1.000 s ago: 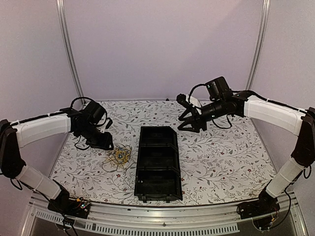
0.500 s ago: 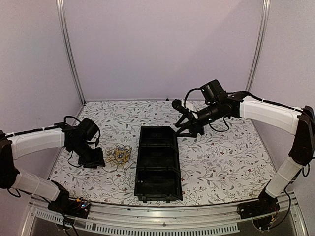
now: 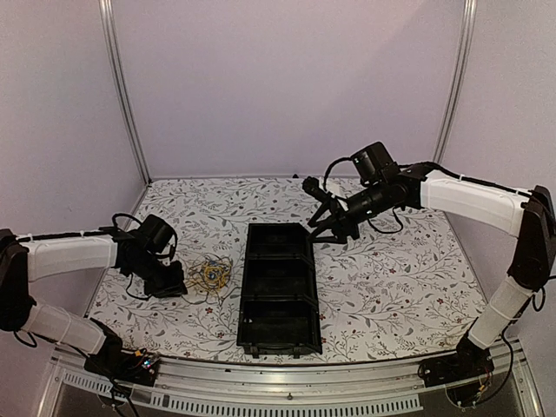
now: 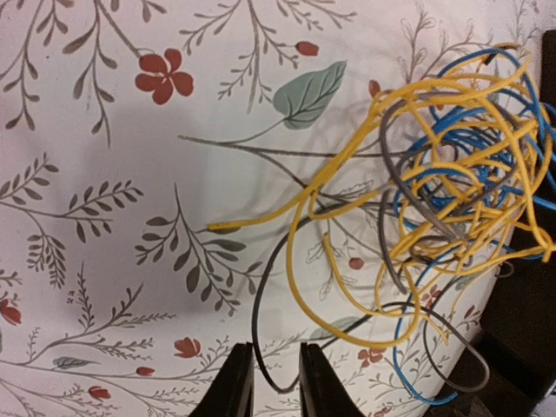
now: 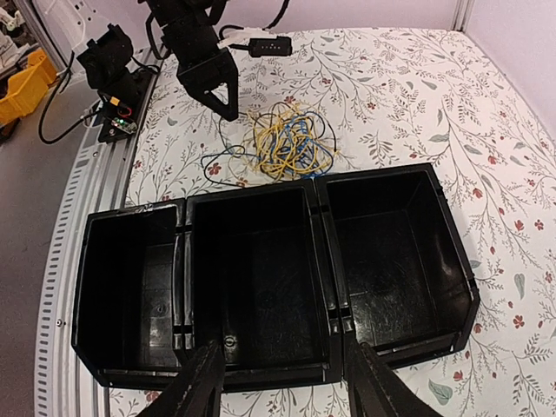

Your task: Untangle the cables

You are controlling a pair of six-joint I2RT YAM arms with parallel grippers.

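Note:
The cables (image 3: 211, 275) lie in a hand-sized tangle of thin yellow, blue and dark wires on the flowered cloth, left of the black tray (image 3: 245, 287). In the left wrist view the cables (image 4: 452, 174) fill the right half. A dark loop (image 4: 259, 321) runs out of them and ends between the fingers of my left gripper (image 4: 276, 387), whose jaws stand narrowly apart around it. My left gripper (image 3: 171, 285) sits low at the tangle's left side. My right gripper (image 5: 287, 387) hangs open over the tray (image 5: 317, 217), holding nothing. The cables (image 5: 282, 143) lie left of the tray.
The tray has three compartments with nothing in them, and its dark wall (image 4: 530, 287) stands just right of the tangle. My right gripper (image 3: 326, 226) hovers at the tray's far end. An aluminium rail (image 3: 287, 382) runs along the near table edge. A yellow box (image 5: 22, 82) sits off the table.
My left gripper has dropped to the table at the left of the tangle, and its jaws have narrowed. The right arm has shifted slightly left, toward the tray's far end.

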